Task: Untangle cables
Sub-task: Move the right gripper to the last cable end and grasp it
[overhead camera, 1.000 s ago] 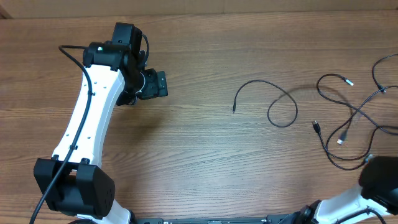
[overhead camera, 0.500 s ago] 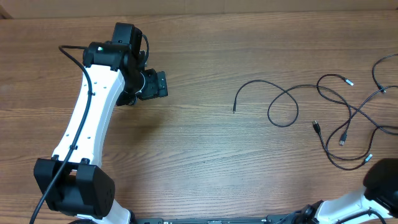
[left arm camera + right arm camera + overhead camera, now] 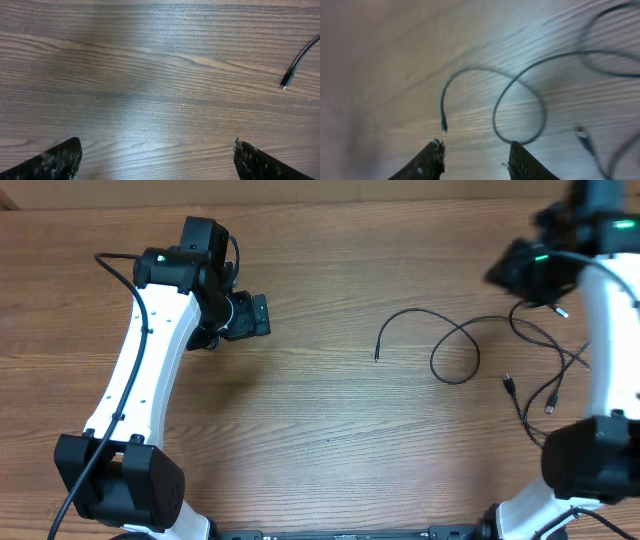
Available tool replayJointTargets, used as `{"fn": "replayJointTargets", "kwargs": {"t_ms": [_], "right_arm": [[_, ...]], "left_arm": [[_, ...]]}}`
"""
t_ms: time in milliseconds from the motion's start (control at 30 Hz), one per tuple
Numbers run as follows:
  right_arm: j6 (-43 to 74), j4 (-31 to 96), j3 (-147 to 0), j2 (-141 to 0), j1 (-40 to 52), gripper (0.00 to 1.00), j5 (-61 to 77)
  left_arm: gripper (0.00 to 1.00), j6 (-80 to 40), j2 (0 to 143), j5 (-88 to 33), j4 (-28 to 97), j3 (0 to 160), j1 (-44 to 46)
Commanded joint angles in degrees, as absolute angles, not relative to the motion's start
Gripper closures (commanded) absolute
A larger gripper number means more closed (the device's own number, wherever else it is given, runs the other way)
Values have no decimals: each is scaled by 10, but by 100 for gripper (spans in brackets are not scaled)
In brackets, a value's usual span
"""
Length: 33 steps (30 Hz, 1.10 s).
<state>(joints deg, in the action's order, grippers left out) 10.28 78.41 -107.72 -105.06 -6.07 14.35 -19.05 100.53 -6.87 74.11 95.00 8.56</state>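
My 2 grippers are both empty, the left spread wide, the right only partly open. My left gripper hovers over the wooden table at left. My right gripper hangs above the black cables, loosely tangled at right, with 4 plug ends showing.

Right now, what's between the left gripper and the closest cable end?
Nothing; just bare table between the left gripper and the cable end, in the overhead view.

Even, soft light overhead, where we find the right arm blurred; its wrist view is smeared throughout, blue-white glare on the table, dim at left.
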Motion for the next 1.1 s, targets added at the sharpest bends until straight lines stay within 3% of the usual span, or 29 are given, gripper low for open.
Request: {"fn": "replayJointTargets", "kwargs": {"t_ms": [0,433,667,1067], "right_arm": [[93,738,-995,-1036,5,59,133],[173,524,-798,-1039,189,47,-27],[239,524,-811,-1083,239,48,-51],[257,545,-854,-1164,241,52,-29]], "left_arm": [[3,-184,1010,-71,743,950,87],[3,-184,1010,-72,743,950,87],[3,-184,1010,-72,743,950,87],[3,-185,1010,-76,743,950,87]]}}
